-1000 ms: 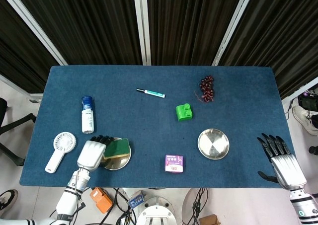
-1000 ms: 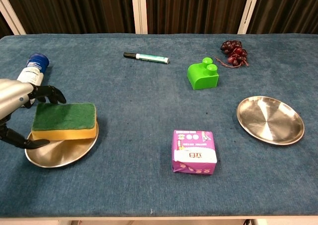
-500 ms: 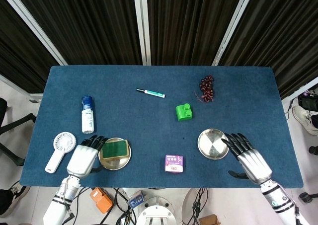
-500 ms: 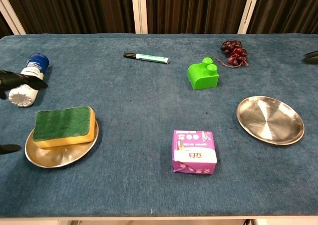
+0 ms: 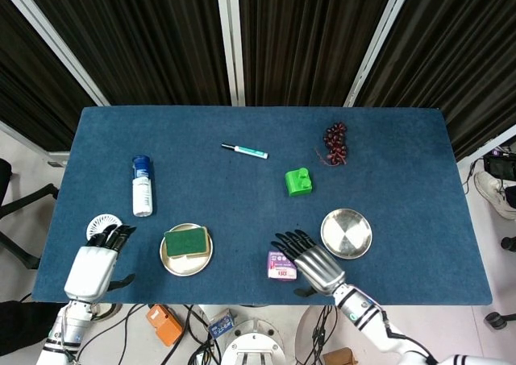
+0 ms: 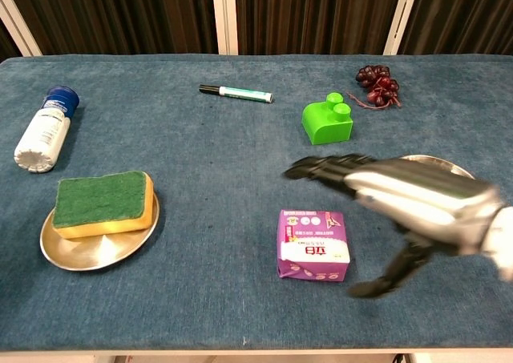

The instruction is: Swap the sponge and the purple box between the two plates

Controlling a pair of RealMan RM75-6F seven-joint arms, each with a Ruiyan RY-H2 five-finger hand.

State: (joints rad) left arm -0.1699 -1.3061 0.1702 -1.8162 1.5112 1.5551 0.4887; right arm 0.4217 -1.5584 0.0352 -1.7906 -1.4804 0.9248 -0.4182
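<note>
1. Purple box lies flat on the blue table near the front edge, between the two plates and on neither. It looks like a small soft-sided pack, probably light and a little squashy, with a glossy wrap that may slip.
2. Its short sides look like the best places to take hold, thumb on one and fingers on the other, gripping gently so it does not crumple.
3. Right hand hovers just beside and partly over the box, fingers spread and holding nothing; whether it touches the box I cannot tell.
4. Sponge sits on the left plate, within its rim. It is soft and light and should give under a grip; its long sides suit a grasp.
5. Right plate is bare and just beside the right hand.
6. Left hand hangs spread at the front left corner, over a white fan, holding nothing.
7. Open cloth separates the plates; the green block stands further back, well apart. The front edge is near.
</note>
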